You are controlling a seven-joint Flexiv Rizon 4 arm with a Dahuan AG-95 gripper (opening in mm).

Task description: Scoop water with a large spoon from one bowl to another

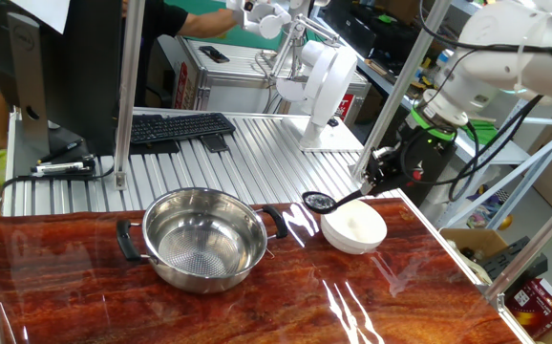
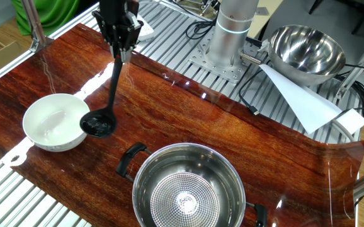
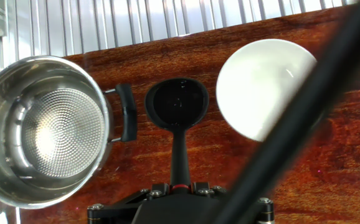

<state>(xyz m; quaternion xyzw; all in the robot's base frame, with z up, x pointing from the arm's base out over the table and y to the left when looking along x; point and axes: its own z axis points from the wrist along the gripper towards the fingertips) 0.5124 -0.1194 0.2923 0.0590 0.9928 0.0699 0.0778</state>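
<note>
Jaws pinching the ladle (image 2: 99,123) handle; water in its cup plain from the hand view.

One fixed view looks from high up at the front edge of the red-brown table (image 1: 257,296). It faces toward the back, where a keyboard (image 1: 176,127) lies. The steel pot (image 1: 204,239) is near this camera, on the left, and the white bowl (image 1: 354,229) sits to its right.

The other fixed view looks steeply down from another side. Here the bowl (image 2: 53,123) is on the left and the pot (image 2: 188,189) is at the bottom, very close.

The hand view sits on the arm, just behind the gripper (image 3: 177,193). It looks almost straight down along the black ladle (image 3: 177,109).

All three views share the pot, the bowl, the ladle and the table between them.
</note>
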